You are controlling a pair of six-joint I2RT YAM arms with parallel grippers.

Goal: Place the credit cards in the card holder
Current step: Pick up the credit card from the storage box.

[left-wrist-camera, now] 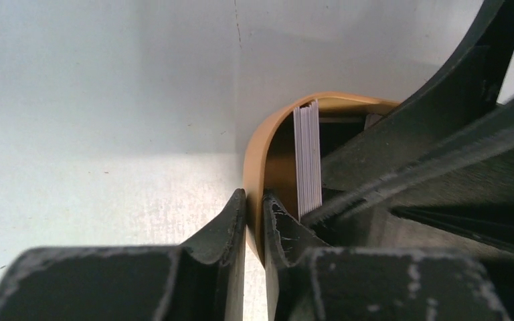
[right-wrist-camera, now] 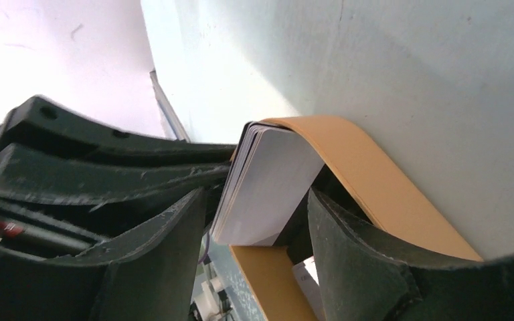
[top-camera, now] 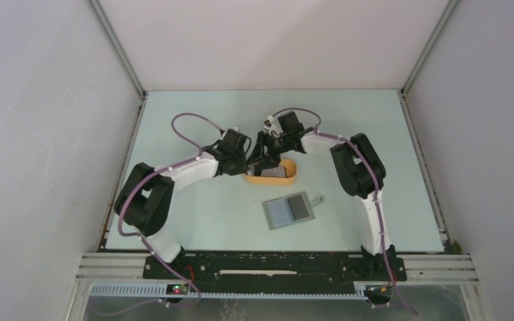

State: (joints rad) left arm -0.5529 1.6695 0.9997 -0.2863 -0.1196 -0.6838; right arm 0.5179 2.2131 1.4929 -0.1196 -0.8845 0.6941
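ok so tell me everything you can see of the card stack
The cards are a tight stack of thin whitish plastic, the front one blank white, corners rounded. They stand on edge at one end of the orange tray. The right gripper straddles them, fingers open; whether either finger touches them is unclear.

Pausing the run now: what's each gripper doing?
Left gripper: closed on the wall of the orange tray.
Right gripper: astride the credit cards; closing, not clamped yet.
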